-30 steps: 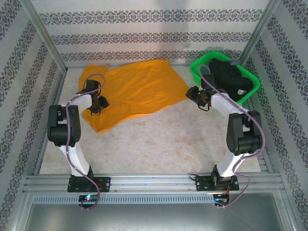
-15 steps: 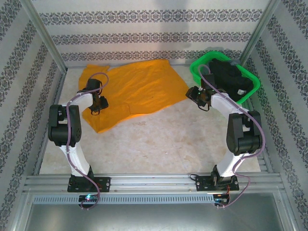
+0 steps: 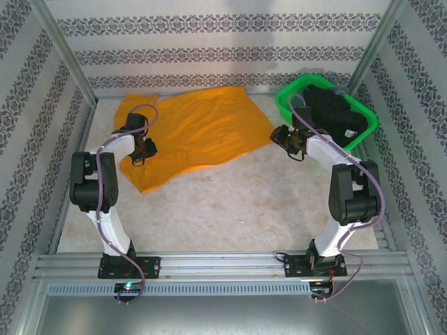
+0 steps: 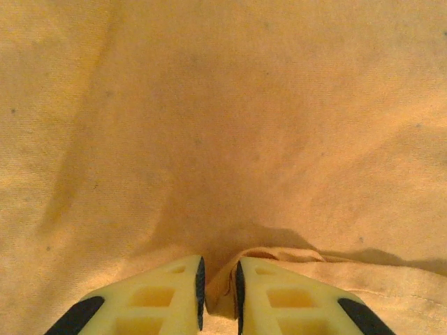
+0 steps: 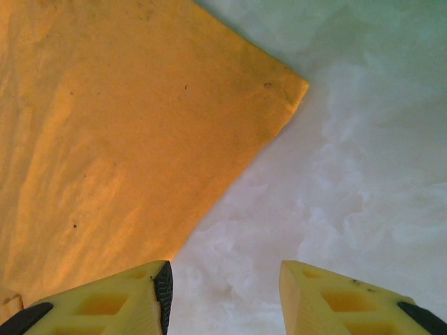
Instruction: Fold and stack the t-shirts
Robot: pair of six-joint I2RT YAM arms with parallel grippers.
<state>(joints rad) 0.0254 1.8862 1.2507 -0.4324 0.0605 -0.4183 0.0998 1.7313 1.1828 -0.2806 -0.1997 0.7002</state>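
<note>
The left pincer (image 4: 219, 289) is being closed on a raised fold of the plain bright orange cloth t-shirt (image 3: 199, 129), which is spread on the pale table (image 3: 244, 202). The right pincer (image 5: 223, 286) is held half open and empty at the shirt's corner. Folding is judged imminent.

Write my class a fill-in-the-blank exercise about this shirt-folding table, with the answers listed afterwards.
1. The t-shirt spread on the table is ____ in colour.
2. The black t-shirts lie in a ____ basket.
3. The fingers closing on a fold of the spread shirt belong to the ____ arm.
4. The right arm's fingers stand apart and hold ____.
Missing words: orange; green; left; nothing.
</note>
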